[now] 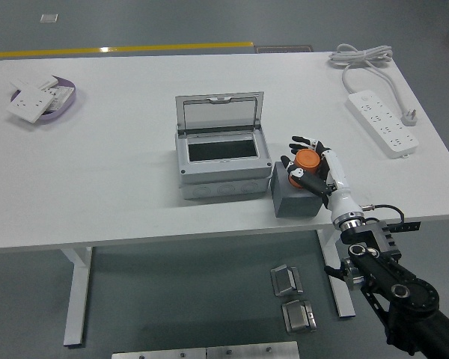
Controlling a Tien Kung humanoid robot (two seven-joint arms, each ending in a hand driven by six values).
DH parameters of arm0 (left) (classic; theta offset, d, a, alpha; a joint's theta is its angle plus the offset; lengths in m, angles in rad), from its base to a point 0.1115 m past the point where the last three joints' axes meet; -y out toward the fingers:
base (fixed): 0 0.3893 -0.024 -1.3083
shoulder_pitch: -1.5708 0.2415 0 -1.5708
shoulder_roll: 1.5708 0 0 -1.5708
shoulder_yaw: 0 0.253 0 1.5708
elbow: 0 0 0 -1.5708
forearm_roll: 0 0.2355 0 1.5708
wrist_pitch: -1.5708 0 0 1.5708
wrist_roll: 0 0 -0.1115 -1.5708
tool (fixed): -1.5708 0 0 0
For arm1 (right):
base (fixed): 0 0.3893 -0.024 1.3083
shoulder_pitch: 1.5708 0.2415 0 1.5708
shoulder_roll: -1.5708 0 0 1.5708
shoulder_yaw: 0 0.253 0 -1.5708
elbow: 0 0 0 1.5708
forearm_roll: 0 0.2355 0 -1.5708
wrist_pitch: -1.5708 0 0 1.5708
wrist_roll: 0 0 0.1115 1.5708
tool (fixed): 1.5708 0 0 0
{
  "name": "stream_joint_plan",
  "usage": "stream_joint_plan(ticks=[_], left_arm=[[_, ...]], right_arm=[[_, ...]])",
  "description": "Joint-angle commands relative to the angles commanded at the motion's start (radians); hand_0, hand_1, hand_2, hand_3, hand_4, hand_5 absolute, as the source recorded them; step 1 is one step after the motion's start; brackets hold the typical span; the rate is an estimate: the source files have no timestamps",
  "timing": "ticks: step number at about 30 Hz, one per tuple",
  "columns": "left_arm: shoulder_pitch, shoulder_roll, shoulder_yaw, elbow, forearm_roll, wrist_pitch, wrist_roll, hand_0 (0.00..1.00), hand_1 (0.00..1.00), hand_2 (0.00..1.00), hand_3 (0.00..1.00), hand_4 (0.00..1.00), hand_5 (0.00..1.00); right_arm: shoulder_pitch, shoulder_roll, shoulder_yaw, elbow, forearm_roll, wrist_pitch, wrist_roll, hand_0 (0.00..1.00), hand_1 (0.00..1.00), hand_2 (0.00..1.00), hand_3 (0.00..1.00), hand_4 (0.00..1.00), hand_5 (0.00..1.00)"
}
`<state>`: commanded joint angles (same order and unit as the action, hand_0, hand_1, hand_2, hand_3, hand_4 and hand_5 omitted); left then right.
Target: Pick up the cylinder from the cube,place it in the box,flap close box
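— Item: orange cylinder (pixel 307 162)?
— On the grey cube (pixel 297 196), right hand (pixel 310 166) clamped around it.
— Box (pixel 223 158)?
— Just left of the cube on the bench (pixel 120 164), lid upright, open.

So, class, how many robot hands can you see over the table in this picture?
1. The right hand comes in from the lower right, fingers closed around the orange cylinder on the grey cube, beside the open box. The left hand is out of view.
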<state>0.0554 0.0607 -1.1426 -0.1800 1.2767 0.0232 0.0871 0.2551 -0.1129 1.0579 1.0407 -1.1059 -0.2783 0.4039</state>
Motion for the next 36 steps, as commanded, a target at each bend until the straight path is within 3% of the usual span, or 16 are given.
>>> stream_joint_plan(ticks=[6,7,12,13,36], left_arm=[[-0.003,0.0,0.0,0.0,0.003,-0.001,0.0,0.596,0.587,0.55,0.585,0.556,0.175],[-0.004,0.0,0.0,0.0,0.003,-0.001,0.0,0.596,0.588,0.552,0.589,0.562,0.179],[-0.005,0.001,0.0,0.0,0.004,-0.002,0.0,0.596,0.588,0.552,0.589,0.562,0.179],[-0.005,0.001,0.0,0.0,0.005,-0.002,0.0,0.596,0.591,0.554,0.591,0.568,0.18],[-0.008,0.003,-0.006,0.0,0.01,-0.002,-0.003,0.596,0.599,0.559,0.596,0.598,0.199]], right_arm=[[-0.002,0.002,0.006,0.0,0.006,-0.009,0.005,0.771,0.716,0.659,0.689,0.786,0.207],[-0.002,0.002,0.005,0.0,0.007,-0.01,0.006,0.751,0.705,0.627,0.656,0.557,0.068],[0.0,0.003,-0.003,0.004,0.009,-0.017,0.008,0.751,0.705,0.627,0.656,0.557,0.068],[0.0,0.004,-0.005,0.005,0.009,-0.018,0.009,0.746,0.679,0.593,0.631,0.434,0.056],[0.01,0.007,-0.047,0.009,0.034,-0.055,0.018,0.714,0.612,0.543,0.58,0.372,0.002]])
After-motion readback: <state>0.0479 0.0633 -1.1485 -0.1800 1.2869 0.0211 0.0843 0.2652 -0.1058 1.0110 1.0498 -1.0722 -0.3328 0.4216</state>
